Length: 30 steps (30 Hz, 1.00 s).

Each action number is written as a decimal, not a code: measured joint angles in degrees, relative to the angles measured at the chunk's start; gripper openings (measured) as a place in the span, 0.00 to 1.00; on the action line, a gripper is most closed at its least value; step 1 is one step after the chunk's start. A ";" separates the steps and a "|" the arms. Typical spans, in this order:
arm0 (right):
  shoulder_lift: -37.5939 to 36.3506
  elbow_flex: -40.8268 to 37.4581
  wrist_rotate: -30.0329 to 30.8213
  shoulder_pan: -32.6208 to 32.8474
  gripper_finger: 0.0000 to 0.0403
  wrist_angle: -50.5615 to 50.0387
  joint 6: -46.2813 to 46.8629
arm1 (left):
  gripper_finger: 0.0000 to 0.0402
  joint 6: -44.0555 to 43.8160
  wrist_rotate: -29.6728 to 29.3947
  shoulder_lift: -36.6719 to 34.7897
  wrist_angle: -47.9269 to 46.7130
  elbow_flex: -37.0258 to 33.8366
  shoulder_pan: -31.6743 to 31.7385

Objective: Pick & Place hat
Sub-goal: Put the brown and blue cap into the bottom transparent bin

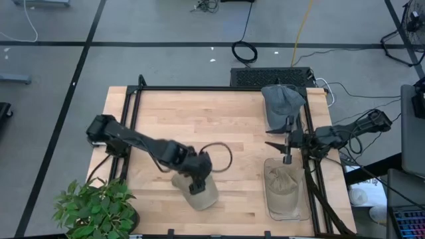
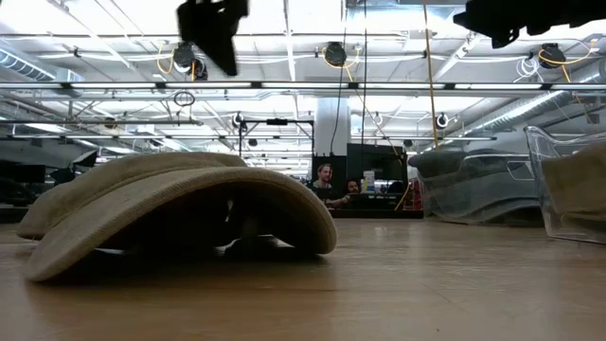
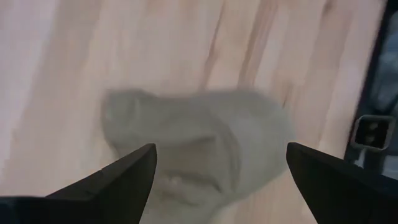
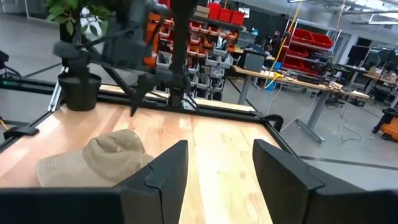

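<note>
My left tool (image 1: 198, 188) hangs above the tan hat (image 1: 196, 191) with its fingers (image 3: 124, 180) spread wide and nothing between them. The hat lies flat on the wooden counter (image 1: 199, 119), near the front edge, close to the potted plant (image 1: 93, 209). My right tool (image 1: 287, 158) waits at the counter's right side, jaws partly apart and empty, just behind a clear bin (image 1: 287, 192) holding another tan hat (image 1: 281, 184). A grey hat (image 1: 281, 103) sits at the far right corner.
</note>
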 joint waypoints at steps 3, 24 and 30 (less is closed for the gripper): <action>0.47 -1.14 0.00 0.00 0.43 1.18 -0.58 | 0.91 -4.33 0.57 2.88 -0.76 0.00 -1.75; 0.52 -4.25 -4.52 0.02 0.41 7.31 -1.27 | 0.91 -11.58 4.59 15.09 1.15 0.00 -2.89; 0.53 -4.25 -4.50 0.02 0.41 7.22 -0.98 | 0.85 -12.34 6.32 15.13 0.79 0.00 -2.87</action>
